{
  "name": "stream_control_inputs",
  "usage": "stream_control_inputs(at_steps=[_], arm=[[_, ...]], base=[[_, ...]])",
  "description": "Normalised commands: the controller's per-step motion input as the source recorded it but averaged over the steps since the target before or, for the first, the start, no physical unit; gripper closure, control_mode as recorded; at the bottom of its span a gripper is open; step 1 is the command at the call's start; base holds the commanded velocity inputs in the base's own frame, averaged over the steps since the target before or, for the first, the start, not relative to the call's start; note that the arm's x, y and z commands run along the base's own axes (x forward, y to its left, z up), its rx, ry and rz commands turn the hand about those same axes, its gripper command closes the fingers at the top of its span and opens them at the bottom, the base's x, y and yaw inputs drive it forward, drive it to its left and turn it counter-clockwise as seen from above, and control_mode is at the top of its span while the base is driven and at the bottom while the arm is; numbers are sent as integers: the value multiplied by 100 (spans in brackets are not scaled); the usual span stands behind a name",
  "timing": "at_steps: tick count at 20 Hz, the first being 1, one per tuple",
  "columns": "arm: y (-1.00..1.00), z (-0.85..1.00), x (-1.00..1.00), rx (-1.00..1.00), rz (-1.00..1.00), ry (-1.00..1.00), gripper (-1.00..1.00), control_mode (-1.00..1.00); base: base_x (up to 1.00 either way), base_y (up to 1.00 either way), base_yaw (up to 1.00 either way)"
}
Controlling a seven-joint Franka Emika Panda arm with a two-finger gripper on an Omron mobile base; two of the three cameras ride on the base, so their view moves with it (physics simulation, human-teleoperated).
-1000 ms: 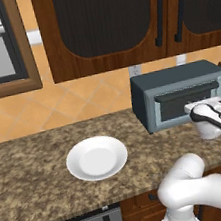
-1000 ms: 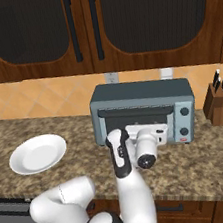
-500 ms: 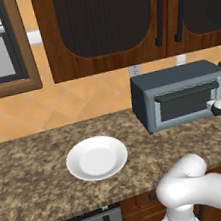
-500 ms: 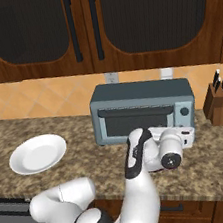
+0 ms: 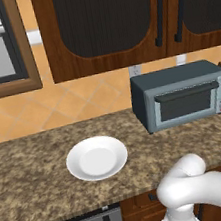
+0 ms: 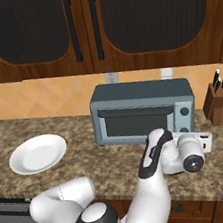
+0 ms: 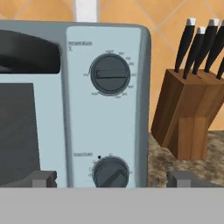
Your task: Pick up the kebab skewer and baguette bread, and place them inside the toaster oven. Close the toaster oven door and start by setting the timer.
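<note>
Toaster oven point(image 6: 142, 110) sits on the stone counter point(image 5: 35, 165) against the tiled wall, its door point(image 6: 138, 121) shut, with the knife block point(image 6: 219, 103) just beside it on the right and the white plate point(image 5: 97, 157) well apart on the left. Nothing lies on the plate, and neither the skewer nor the bread is to be seen through the dark glass, so my guess is they are already inside, though the window is too dark to be sure.

What is left looks like the timer. Two round dark knobs sit one above the other on the oven's right-hand panel: the upper knob point(image 7: 110, 74) and the lower knob point(image 7: 110, 173). Which of them is the timer I cannot read; the printing is too small. Either one should be stiff, small and fairly slick, with a raised bar across its face, so the sure hold is to pinch that bar or the rim squarely and twist. The oven itself is heavy enough that it should not slide under a turn.

The gripper point(image 7: 111, 178) hangs in front of the panel, level with the lower knob. Its fingers point(image 7: 43, 178) stand wide apart, one on each side of that knob, holding nothing and, as far as the hand view shows, touching nothing
</note>
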Motion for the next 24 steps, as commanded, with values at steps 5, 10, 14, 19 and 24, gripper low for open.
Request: stream_control_inputs(at_steps=[5,10,14,19,24], arm=[[4,-37,2,0,0,0,-100,-100],[0,6,24,0,0,0,-100,-100],[0,0,19,0,0,0,-100,-100],[0,0,3,0,0,0,-100,-100],[0,-2,16,0,0,0,-100,-100]], base=[[0,0,0],[0,0,0],[0,0,0],[0,0,0],[0,0,0]])
